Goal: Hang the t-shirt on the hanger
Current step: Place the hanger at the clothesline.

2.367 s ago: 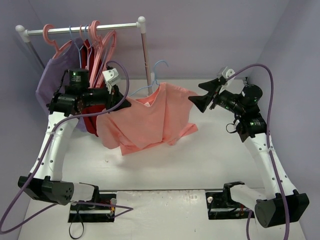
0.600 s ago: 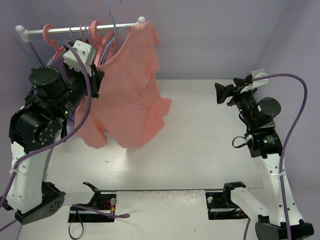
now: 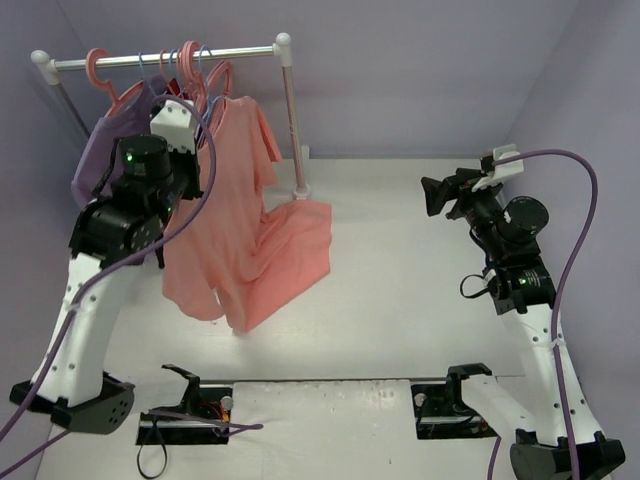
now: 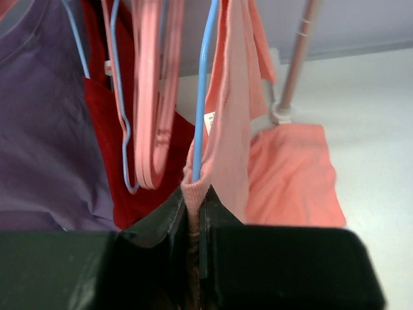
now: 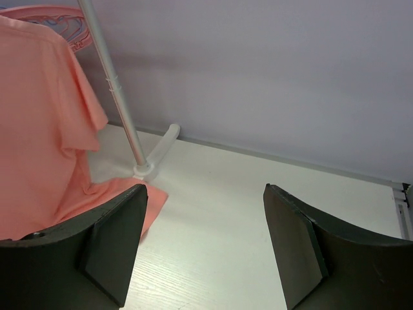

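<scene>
The salmon t-shirt point(image 3: 245, 220) hangs at the right end of the clothes rail, and its lower part lies crumpled on the table. It shows in the left wrist view point(image 4: 232, 129) and at the left of the right wrist view point(image 5: 39, 116). The light-blue wire hanger point(image 4: 202, 90) runs up out of the shirt's collar; its hook is cut off at the top of that view. My left gripper point(image 4: 193, 201) is shut on the collar with the wire in it, and in the top view it sits point(image 3: 192, 150) beside the shirt. My right gripper point(image 3: 432, 194) is open and empty, well to the right point(image 5: 203, 190).
The rail point(image 3: 120, 62) stands on a post point(image 3: 292, 120) with a white foot point(image 5: 158, 152). On it hang pink plastic hangers point(image 4: 151, 97), another blue wire hanger point(image 4: 119, 97), a dark red garment point(image 4: 103, 123) and a lavender shirt point(image 4: 39, 129).
My left arm has come down and the hanger with the shirt has dropped from above the rail to rail height. The shirt's hem now lies on the table. My right arm moved a little to the side.
</scene>
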Motion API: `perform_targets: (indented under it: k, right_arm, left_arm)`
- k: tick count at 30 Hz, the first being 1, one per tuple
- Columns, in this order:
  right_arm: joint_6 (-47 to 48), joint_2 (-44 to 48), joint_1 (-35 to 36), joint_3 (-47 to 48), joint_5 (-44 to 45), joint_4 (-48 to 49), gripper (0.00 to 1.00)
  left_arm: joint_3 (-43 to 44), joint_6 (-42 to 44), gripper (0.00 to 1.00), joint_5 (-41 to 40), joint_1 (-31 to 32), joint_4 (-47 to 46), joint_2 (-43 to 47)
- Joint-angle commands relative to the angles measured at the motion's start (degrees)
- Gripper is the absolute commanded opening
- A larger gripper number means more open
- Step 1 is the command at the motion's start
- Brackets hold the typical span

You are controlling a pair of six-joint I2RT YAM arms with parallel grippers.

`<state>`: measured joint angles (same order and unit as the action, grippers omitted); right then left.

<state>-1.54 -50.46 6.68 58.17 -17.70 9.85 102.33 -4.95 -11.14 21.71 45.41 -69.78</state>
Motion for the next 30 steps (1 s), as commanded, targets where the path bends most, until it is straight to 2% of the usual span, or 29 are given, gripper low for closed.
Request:
perform_targets:
  k: [1,8,13,18,26,30]
  right_arm:
    - [-0.9,0.5,-0.3,0.3,-2.2,4.8,0.7]
    - [-1.4,1.3,-0.4,0.0,-2.2,4.8,0.7]
    - [-2.3,2.2,-0.3,-1.1,-2.8,4.9,0.7]
    - [-2.4,3.7,-0.3,-2.9,-2.3,4.9,0.7]
    - [-2.3,4.0,-0.4,-4.1,-2.0,4.9,0.7]
    - [-1.9,3.9,-0.4,-4.1,-2.0,4.9,0.71]
  left_arm:
    - [2.9,-2.6,0.0,3.5,-3.5,-17.1,-5.0]
    - [16.8,-1.4,0.0,4.8,-4.3,-18.4,-19.2]
    - [19.0,-1.4,0.0,3.5,-4.8,-20.3,-24.4]
    - [15.2,-4.0,0.0,3.8,-4.8,-21.6,-25.5]
    - [4.3,-5.4,0.01,3.6,-4.8,-24.7,-20.0]
    - [2.3,-4.9,0.22,4.3,-4.8,-23.7,-16.4]
